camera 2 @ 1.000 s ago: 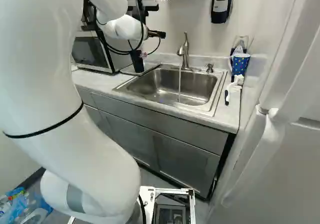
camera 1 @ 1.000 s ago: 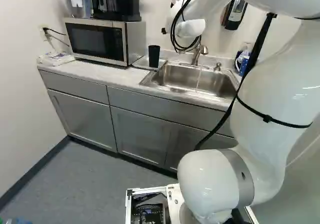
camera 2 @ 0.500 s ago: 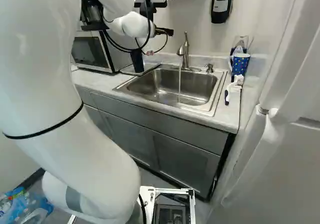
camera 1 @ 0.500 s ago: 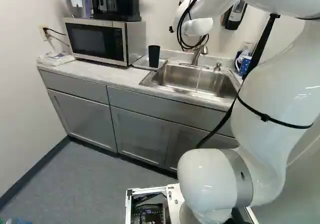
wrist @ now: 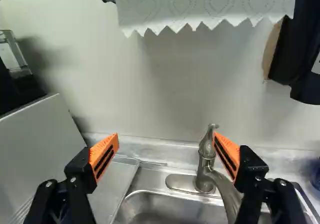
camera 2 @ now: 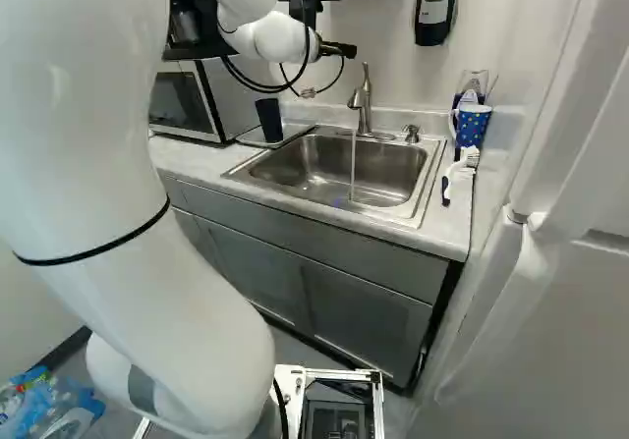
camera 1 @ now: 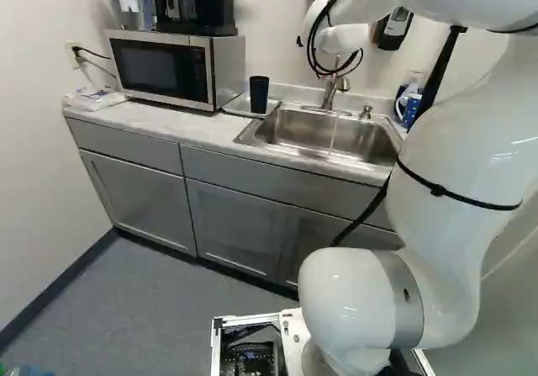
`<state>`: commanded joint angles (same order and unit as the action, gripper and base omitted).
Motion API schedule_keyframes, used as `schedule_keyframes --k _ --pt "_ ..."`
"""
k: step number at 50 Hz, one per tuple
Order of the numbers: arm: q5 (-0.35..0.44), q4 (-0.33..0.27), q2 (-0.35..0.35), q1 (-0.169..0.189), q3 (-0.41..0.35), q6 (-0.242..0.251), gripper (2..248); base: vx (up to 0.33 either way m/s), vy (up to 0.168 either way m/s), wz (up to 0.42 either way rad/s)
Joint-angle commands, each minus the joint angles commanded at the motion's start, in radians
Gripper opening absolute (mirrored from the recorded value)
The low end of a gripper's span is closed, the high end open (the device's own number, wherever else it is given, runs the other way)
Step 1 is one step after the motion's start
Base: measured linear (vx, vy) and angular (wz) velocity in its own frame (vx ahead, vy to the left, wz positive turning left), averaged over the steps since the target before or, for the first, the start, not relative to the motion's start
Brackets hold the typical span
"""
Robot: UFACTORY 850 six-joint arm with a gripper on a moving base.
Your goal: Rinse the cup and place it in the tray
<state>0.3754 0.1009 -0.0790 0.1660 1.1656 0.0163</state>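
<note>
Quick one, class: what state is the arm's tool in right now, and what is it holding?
Tool: open, its two orange pads wide apart, holding nothing.

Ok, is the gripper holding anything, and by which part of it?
Nothing is held: the gripper is open, and the black cup stands on the tray.

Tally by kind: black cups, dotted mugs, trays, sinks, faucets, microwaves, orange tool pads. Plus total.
Black cup: 1
Dotted mug: 1
Tray: 1
Sink: 1
Faucet: 1
Microwave: 1
Orange tool pads: 2
Total: 8
</note>
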Motion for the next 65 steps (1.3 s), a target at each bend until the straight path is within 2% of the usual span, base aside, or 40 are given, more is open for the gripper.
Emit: schedule_keyframes --k 22,56,65 --pt "0.000 0.000 -0.093 0.028 0.099 0.000 247 0.000 0.000 0.000" --pt "0.000 0.000 -0.222 0.023 0.242 0.000 247 0.000 0.000 0.000" --pt "-0.003 0.000 -0.228 0.025 0.249 0.000 247 0.000 0.000 0.000"
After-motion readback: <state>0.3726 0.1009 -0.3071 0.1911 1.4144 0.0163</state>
